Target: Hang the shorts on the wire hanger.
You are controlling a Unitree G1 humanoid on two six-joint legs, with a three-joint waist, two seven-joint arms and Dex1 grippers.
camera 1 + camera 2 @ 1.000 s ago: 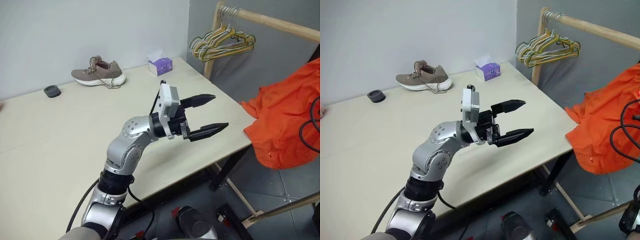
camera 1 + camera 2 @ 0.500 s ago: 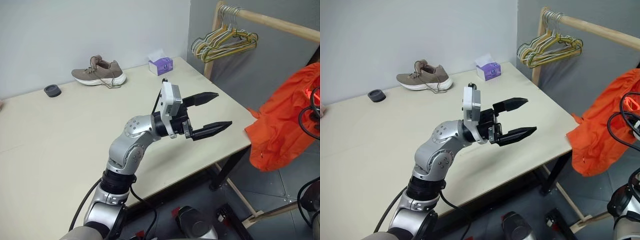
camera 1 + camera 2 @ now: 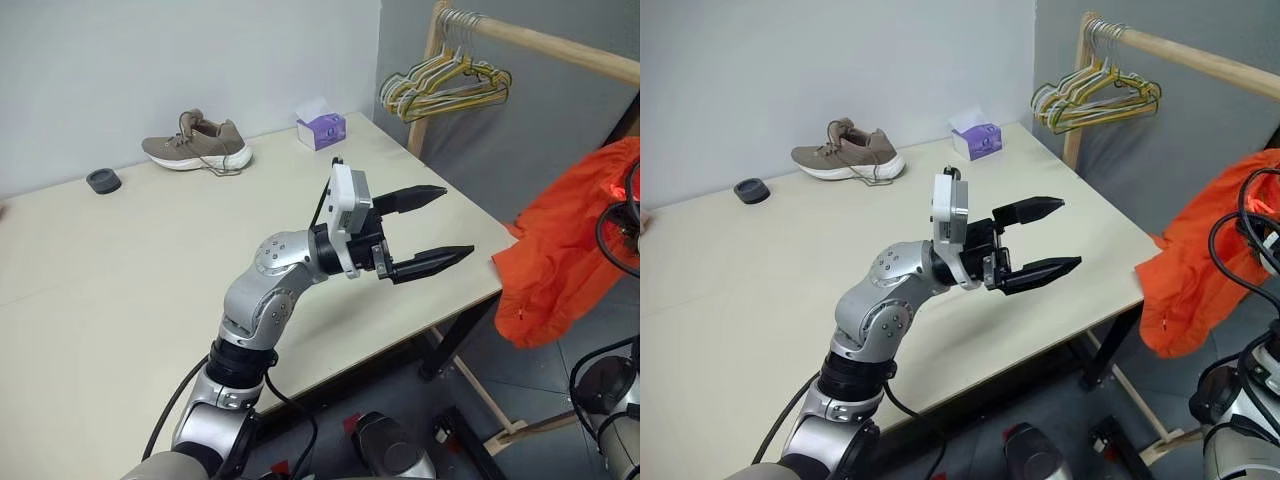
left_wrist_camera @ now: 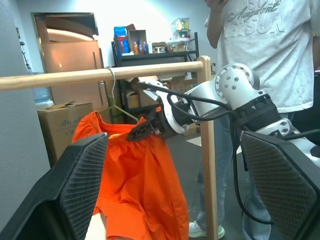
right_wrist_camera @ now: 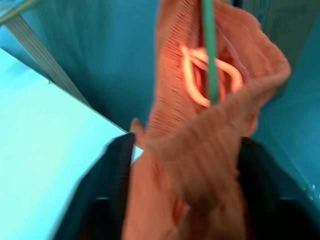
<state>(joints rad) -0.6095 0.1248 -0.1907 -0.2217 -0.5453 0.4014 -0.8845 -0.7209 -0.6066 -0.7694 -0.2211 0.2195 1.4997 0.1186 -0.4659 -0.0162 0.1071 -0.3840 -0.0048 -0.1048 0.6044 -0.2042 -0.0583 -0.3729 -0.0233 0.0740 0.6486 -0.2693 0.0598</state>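
A robot stands at a pale table (image 3: pixel 120 290), seen from its own head. At centre frame its left gripper (image 3: pixel 425 229) hovers over the table's near right edge, its two black fingers spread wide with nothing between them, pointing toward the right of the frame.

At the far right edge the orange shorts (image 3: pixel 560 250) hang in a long vertical drape beside the table corner, well apart from that left gripper and directly along its line of pointing. In the left wrist view the shorts sit on the thin wire hanger (image 4: pixel 117 106), whose hook loops over a wooden rail (image 4: pixel 100 75). The right gripper (image 4: pixel 146 128) is up against the waistband there; its fingers look parted around the cloth, though I cannot tell for certain. The right arm is plainly the nearer one.
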